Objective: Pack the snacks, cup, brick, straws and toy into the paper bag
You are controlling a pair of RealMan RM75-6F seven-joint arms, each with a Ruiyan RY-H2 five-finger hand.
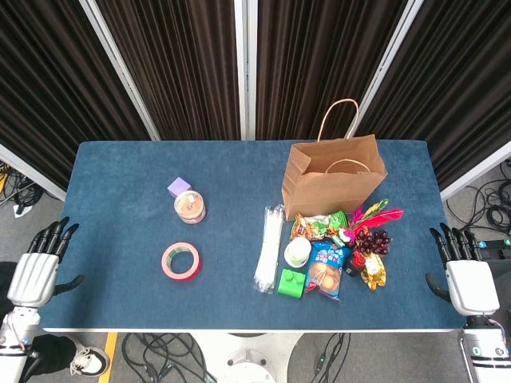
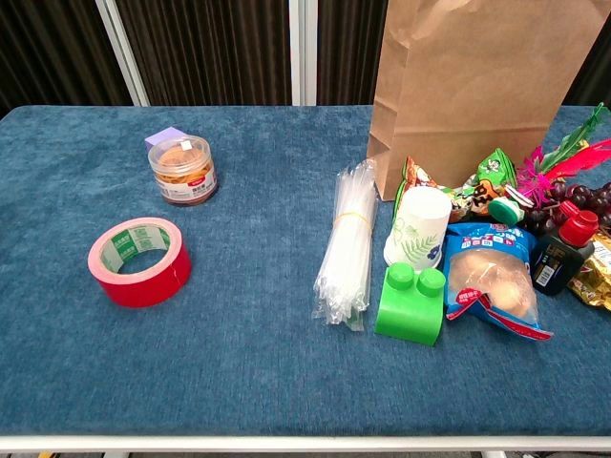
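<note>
Paper bag [image 1: 334,183] stands upright at one o'clock on the table [image 1: 120,263]. Left hand [image 1: 36,267] at eight o'clock and right hand [image 1: 467,279] at four hang off the edges, fingers spread, holding nothing. Straws [image 1: 270,247], cup [image 1: 298,252], brick [image 1: 292,282] and snacks [image 1: 327,271] lie before the bag.

The left hand [image 1: 36,271] hangs off the table's [image 1: 120,303] left edge, palm down, fingers straight and slightly spread, pointing to the far side, holding nothing. The right hand [image 1: 467,279] mirrors it off the right edge, fingers likewise extended and empty. Both wrists run toward the near side.
</note>
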